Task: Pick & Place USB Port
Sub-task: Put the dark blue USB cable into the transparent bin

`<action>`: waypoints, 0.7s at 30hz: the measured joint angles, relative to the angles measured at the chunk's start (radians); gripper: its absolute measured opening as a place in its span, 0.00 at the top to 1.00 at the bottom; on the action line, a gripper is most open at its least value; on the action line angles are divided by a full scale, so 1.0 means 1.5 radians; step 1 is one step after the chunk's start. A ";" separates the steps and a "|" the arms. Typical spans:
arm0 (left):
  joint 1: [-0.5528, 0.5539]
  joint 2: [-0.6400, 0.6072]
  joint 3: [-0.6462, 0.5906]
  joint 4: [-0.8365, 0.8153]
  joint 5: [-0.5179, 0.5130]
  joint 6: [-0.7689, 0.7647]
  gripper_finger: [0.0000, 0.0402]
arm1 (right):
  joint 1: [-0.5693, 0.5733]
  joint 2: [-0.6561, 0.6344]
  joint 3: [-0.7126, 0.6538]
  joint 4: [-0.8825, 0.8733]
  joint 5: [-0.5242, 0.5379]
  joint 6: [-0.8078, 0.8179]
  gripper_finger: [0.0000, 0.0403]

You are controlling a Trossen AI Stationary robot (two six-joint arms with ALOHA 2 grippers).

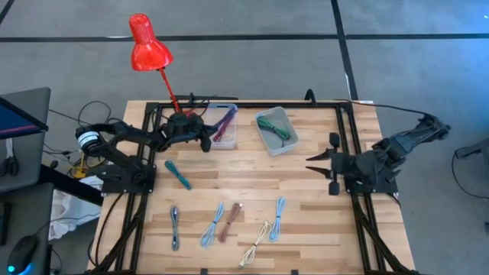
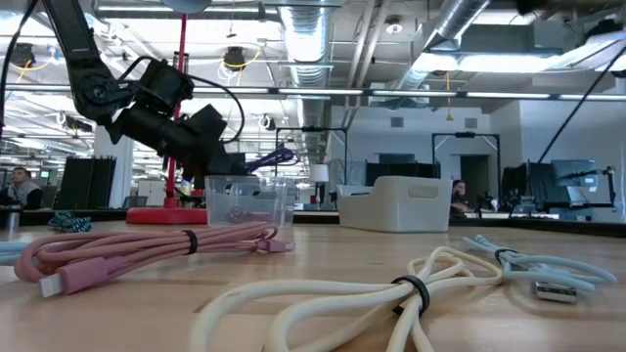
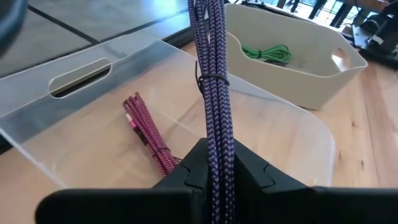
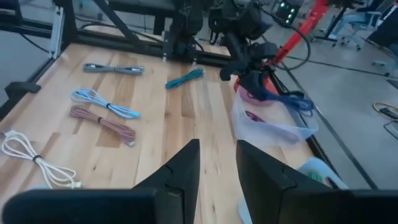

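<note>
My left gripper (image 1: pixel 205 136) is shut on a purple braided cable bundle (image 3: pixel 210 68) above a clear bin (image 1: pixel 226 131) at the table's far middle. A magenta cable (image 3: pixel 147 132) lies on the clear bin's floor. Beside it to the right stands a white bin (image 1: pixel 275 131) with a green cable (image 1: pixel 276 128) inside. In the low view the purple cable (image 2: pixel 270 156) sticks out past the left gripper (image 2: pixel 227 156) over the clear bin (image 2: pixel 245 200). My right gripper (image 1: pixel 315 163) hangs open over the table's right side, holding nothing, and its wrist view shows bare table between the fingers (image 4: pixel 217 168). My left gripper pinches the purple cable bundle (image 3: pixel 217 152) between its two fingers, several strands together. The bundle runs along the fingers and out past their tips, with a thin tie (image 3: pixel 211 78) around it farther out. The fingers come from the table's left, slanting slightly down. The cable is lifted clear above the clear bin.
Several bundled cables lie on the near half of the table: teal (image 1: pixel 177 174), grey (image 1: pixel 174 228), light blue (image 1: pixel 212 224), pink (image 1: pixel 229 221), cream (image 1: pixel 257 244) and another light blue (image 1: pixel 278 217). A red lamp (image 1: pixel 148 44) stands at the far left.
</note>
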 joint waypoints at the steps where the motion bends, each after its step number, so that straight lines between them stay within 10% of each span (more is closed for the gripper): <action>1: 0.003 0.000 0.000 0.000 0.000 0.000 0.92 | 0.012 -0.020 -0.015 -0.001 0.014 0.008 0.76; 21: 0.025 0.000 0.000 0.000 -0.005 -0.020 0.77 | 0.147 -0.252 -0.169 -0.001 0.179 0.099 0.76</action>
